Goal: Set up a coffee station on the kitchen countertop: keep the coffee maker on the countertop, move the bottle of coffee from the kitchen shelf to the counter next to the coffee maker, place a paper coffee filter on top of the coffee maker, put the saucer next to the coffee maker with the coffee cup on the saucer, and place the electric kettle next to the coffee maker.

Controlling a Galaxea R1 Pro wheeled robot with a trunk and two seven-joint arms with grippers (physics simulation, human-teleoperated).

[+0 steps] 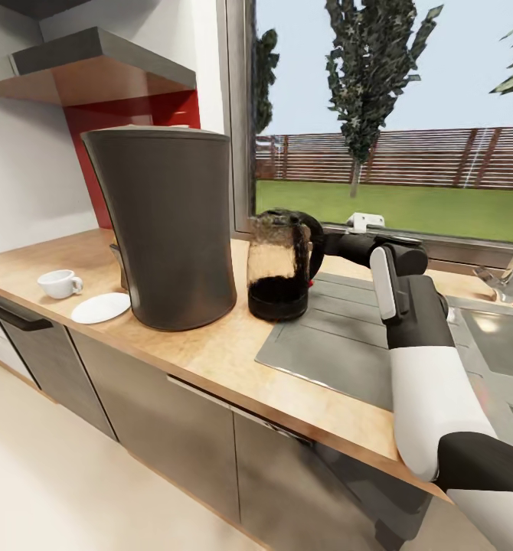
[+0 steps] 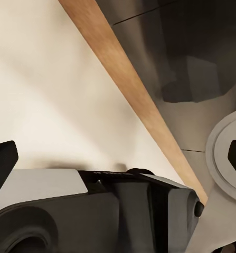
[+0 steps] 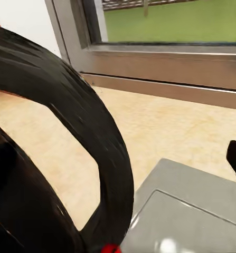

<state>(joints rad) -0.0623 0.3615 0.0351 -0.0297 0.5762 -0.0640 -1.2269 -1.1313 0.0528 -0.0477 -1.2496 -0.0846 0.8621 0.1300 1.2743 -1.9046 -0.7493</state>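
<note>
Electric kettle point(image 1: 281, 266) standing on the counter point(image 1: 210, 353) just beside the coffee maker point(image 1: 168, 222), at its 3 o'clock; right jaws at the handle, grasp impossible to tell, left jaws away from the kettle; best released gently and drawn back level, without tipping.

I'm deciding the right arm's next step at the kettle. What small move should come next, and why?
Probably ease the right end effector back off the kettle. The kettle stands upright on the counter beside the coffee maker, seemingly already placed. The right wrist view shows its handle close up; I can't tell if it's gripped, so open first.
</note>
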